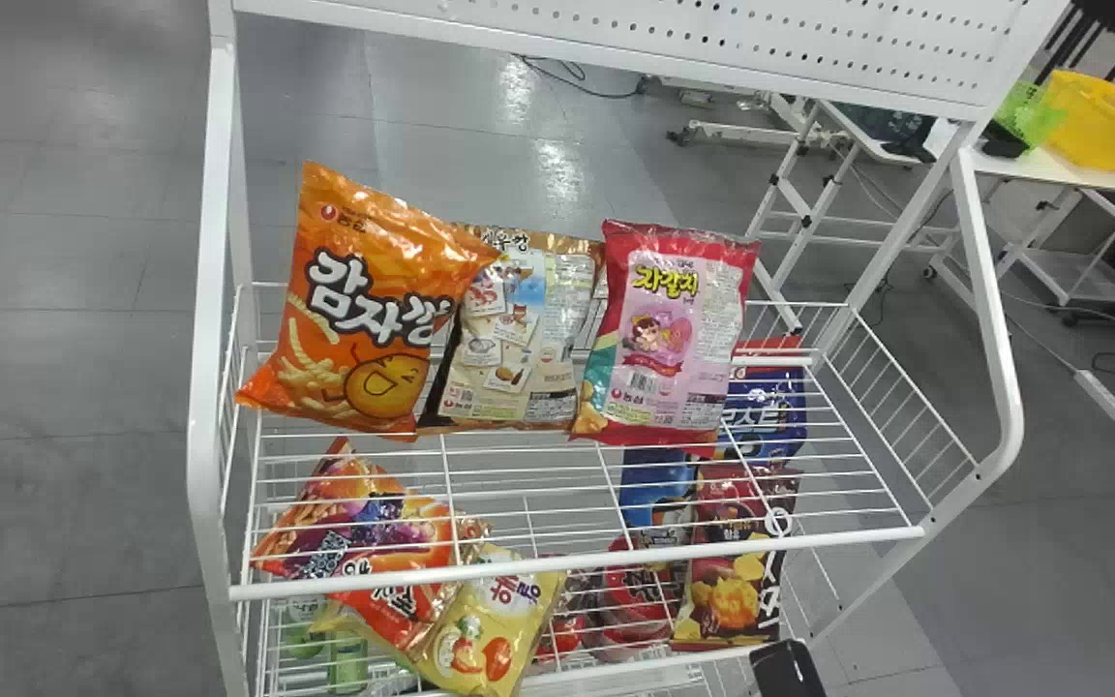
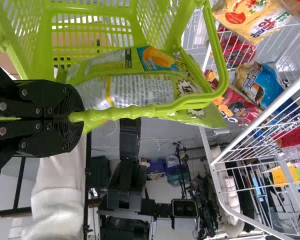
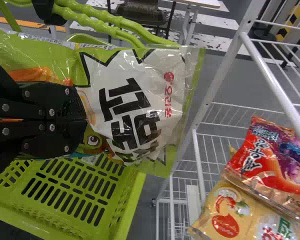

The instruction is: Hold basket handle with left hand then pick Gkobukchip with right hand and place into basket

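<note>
A black part of my right arm [image 1: 785, 668] shows at the head view's bottom edge. In the right wrist view, my right gripper [image 3: 85, 120] is shut on the green Gkobukchip bag [image 3: 135, 107], pinching it near its middle. The bag hangs at the green basket [image 3: 70, 190], one end reaching past the rim; whether it touches the basket I cannot tell. The left wrist view has my left gripper [image 2: 72, 117] shut on the basket handle [image 2: 140, 111]. Behind that handle lies the bag [image 2: 150, 90], overlapping the mouth of the basket [image 2: 32, 45].
A white wire rack [image 1: 577, 561] holds an orange bag [image 1: 354, 319], a beige bag [image 1: 519, 329] and a pink bag [image 1: 669, 339] on its upper shelf. Several more snack bags lie on the shelf below. The rack's white post [image 3: 215, 85] stands close beside the Gkobukchip bag.
</note>
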Action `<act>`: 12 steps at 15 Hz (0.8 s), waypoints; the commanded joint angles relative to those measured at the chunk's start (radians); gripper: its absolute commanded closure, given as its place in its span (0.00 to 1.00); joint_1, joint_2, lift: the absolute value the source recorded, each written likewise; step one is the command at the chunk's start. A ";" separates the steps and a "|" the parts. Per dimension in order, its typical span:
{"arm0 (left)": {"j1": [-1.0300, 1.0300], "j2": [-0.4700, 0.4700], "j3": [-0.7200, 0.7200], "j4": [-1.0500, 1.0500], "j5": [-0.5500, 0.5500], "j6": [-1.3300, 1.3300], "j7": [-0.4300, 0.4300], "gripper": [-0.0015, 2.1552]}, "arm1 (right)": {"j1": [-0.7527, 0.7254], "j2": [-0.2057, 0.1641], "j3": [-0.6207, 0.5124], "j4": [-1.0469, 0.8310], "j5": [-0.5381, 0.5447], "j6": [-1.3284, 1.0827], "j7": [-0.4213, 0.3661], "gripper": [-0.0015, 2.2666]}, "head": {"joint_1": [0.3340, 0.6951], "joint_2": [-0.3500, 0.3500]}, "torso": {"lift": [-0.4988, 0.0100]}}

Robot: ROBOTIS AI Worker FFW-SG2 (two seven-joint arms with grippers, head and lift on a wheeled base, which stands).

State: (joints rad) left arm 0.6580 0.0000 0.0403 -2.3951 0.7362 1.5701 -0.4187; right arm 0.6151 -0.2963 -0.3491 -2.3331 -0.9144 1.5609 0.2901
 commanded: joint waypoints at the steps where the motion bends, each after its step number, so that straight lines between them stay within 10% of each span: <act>1: 0.000 -0.003 -0.007 0.001 0.000 0.001 0.000 0.80 | 0.000 -0.004 0.038 0.026 0.022 0.011 -0.003 0.86 | 1.00 0.00 | 0.92; 12: -0.009 -0.003 -0.017 0.001 -0.001 0.001 0.001 0.80 | -0.086 -0.029 0.335 0.325 0.239 -0.202 -0.023 0.86 | 1.00 0.00 | 0.92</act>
State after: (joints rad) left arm 0.6500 0.0000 0.0253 -2.3960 0.7347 1.5701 -0.4178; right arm 0.5434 -0.3252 -0.0392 -2.0551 -0.6965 1.4638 0.2607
